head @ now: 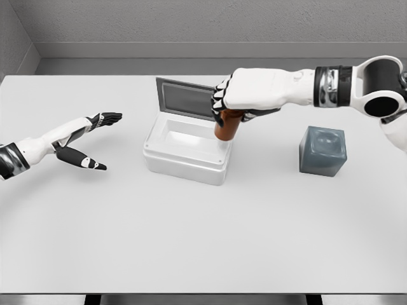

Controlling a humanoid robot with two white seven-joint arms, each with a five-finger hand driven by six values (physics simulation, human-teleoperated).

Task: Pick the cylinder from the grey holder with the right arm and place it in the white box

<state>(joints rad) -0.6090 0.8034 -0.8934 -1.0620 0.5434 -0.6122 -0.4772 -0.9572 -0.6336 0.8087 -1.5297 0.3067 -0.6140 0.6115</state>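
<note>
The right hand reaches in from the picture's right with its fingers curled around the top of the cylinder, a reddish-brown piece that hangs upright below the palm. The cylinder is held at the right-hand rim of the white box, apparently just above or against its far right corner; whether its base is inside the cavity cannot be told from this view. The box stands open, its dark-lined lid tilted up at the back. The grey holder sits well apart to the right, its top socket vacant.

Progress, as judged from this arrangement: the pick from the holder is complete and the carry across is nearly so. What remains is to bring the cylinder fully over the cavity, lower it, and release it.

The left hand rests low at the picture's left, fingers spread and thumb apart, holding nothing.

The tabletop is a plain, pale, matte surface carrying only the box and the holder; its near edge shows at the bottom of the picture, with dark supports beneath. Behind it rise plain grey walls that meet a strip of grey floor, with a corner visible at the upper left.
</note>
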